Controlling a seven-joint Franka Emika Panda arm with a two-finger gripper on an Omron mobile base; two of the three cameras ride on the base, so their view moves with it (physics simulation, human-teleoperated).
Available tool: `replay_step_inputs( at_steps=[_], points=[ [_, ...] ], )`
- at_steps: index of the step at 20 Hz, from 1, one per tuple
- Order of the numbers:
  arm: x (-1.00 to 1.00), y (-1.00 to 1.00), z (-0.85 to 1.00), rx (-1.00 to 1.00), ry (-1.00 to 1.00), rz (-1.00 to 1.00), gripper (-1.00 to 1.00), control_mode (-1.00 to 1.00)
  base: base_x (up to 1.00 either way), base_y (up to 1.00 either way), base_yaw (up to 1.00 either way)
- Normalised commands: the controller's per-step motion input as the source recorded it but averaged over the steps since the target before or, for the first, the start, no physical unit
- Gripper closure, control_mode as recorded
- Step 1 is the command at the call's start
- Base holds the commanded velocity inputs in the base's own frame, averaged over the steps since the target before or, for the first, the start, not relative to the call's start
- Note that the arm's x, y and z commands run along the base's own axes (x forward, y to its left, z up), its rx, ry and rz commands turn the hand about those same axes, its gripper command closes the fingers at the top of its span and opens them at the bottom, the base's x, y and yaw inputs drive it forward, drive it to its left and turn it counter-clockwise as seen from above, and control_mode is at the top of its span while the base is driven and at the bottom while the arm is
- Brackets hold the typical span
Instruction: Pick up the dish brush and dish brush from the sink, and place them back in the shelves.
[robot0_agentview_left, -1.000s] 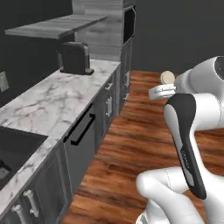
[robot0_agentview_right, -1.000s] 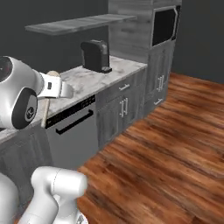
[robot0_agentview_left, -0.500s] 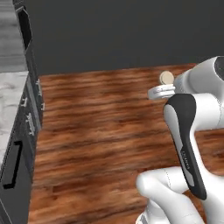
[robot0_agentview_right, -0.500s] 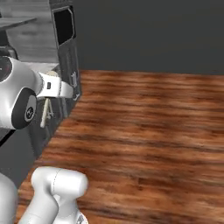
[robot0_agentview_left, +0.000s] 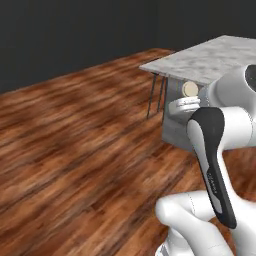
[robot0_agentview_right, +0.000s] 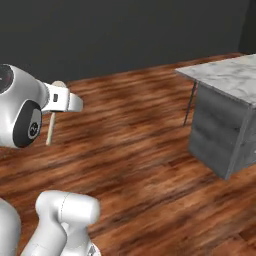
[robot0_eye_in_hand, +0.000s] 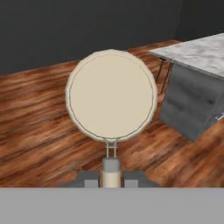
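A dish brush with a round cream head (robot0_eye_in_hand: 110, 97) and a pale handle stands upright in the hand view. My gripper (robot0_eye_in_hand: 110, 177) is shut on its handle, one dark finger (robot0_eye_in_hand: 89, 178) on each side. In the right base view the brush (robot0_agentview_right: 50, 128) hangs from the hand (robot0_agentview_right: 62, 100), handle down and head up. The left base view shows the cream head (robot0_agentview_left: 190, 89) just above the wrist, in front of the island. The sink and the shelves are out of view.
A grey island with a white marble top (robot0_agentview_left: 210, 59) stands at the right, also seen in the right base view (robot0_agentview_right: 227, 76) and the hand view (robot0_eye_in_hand: 197, 49). Brown wooden floor (robot0_agentview_right: 135, 130) spreads ahead, with a dark wall (robot0_agentview_left: 75, 30) behind.
The base has turned, so the whole picture has shifted: the counter and cabinets slid out on the left and the marble island came in on the right. The brush stays in the shut gripper.
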Motion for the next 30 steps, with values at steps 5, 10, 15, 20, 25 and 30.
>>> replay_step_inputs(
  at_steps=[5, 10, 15, 20, 25, 30],
  points=[
    [0.00, 0.00, 0.00, 0.00, 0.00, 0.00, 1.00, 1.00, 0.00, 0.00, -0.96],
    [0.00, 0.00, 0.00, 0.00, 0.00, 0.00, 1.00, 1.00, 0.00, 0.00, -0.96],
    [0.00, 0.00, 0.00, 0.00, 0.00, 0.00, 1.00, 1.00, 0.00, 0.00, -0.96],
    [0.00, 0.00, 0.00, 0.00, 0.00, 0.00, 1.00, 1.00, 0.00, 0.00, -0.96],
    [0.00, 0.00, 0.00, 0.00, 0.00, 0.00, 1.00, 1.00, 0.00, 0.00, -0.96],
    [0.00, 0.00, 0.00, 0.00, 0.00, 0.00, 1.00, 1.00, 0.00, 0.00, -0.96]
  ],
)
